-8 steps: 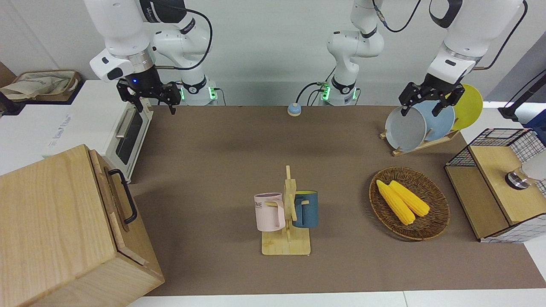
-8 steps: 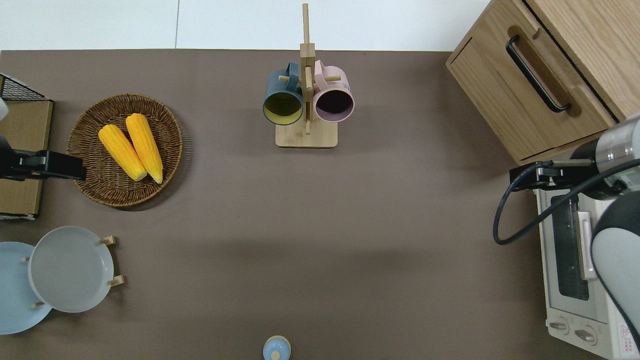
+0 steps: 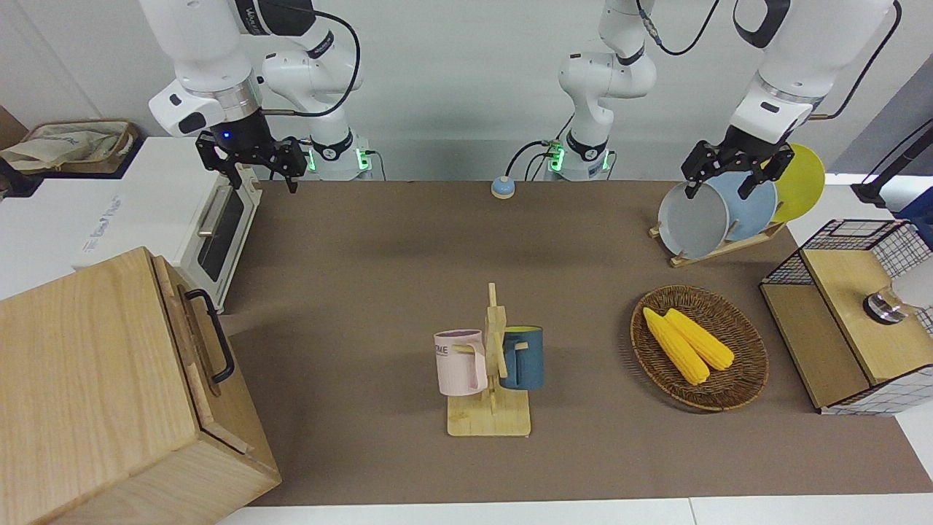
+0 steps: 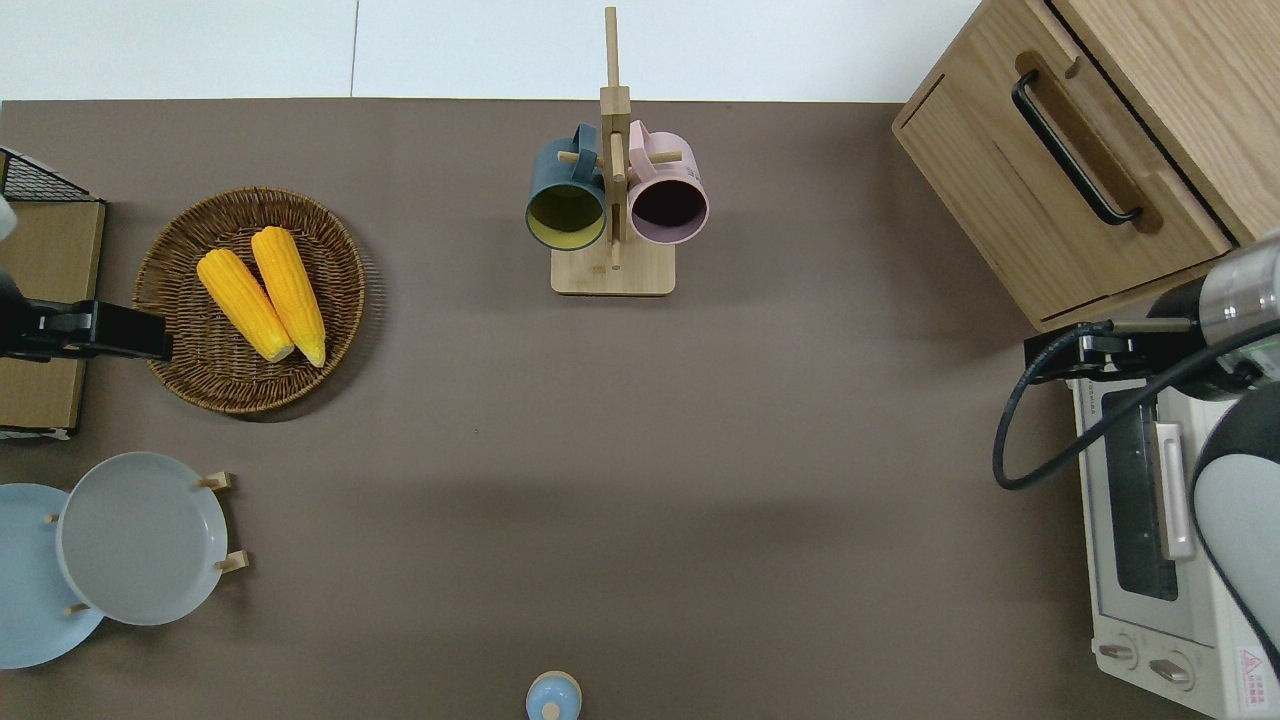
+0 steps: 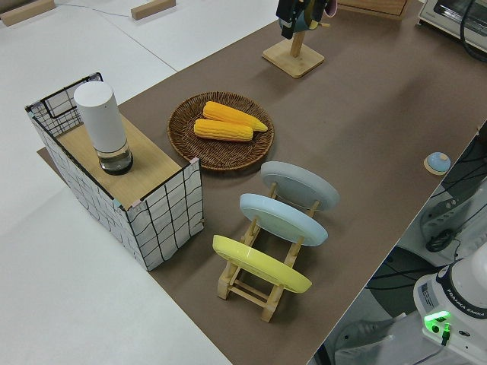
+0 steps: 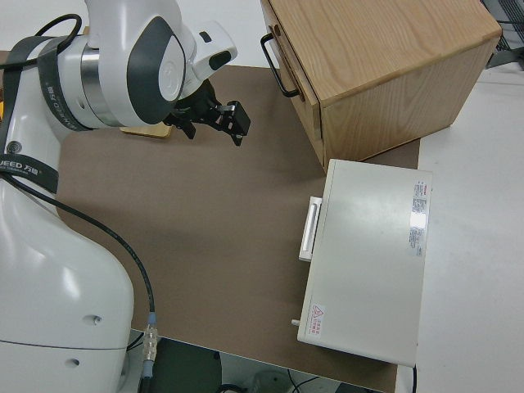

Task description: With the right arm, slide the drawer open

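— Where is your black two-finger right gripper (image 3: 264, 169) hanging now?

— It is hanging with fingers spread and nothing between them, over the bare table in front of the white toaster oven (image 4: 1150, 540). My left arm is parked.

— And the wide shallow light-wood drawer (image 4: 1065, 175) with the black metal bar handle (image 4: 1073, 145)?

— It is sitting shut in the large pale wooden box (image 3: 95, 386), farther out from my fingertips, well apart, its front turned aslant toward the table's middle.

— How are you planning to do it well?

— I judge I should be turning the wrist so the fingers straddle the bar at its middle, closing firmly, then drawing straight along the drawer's own slant, lest it bind or the box shift.
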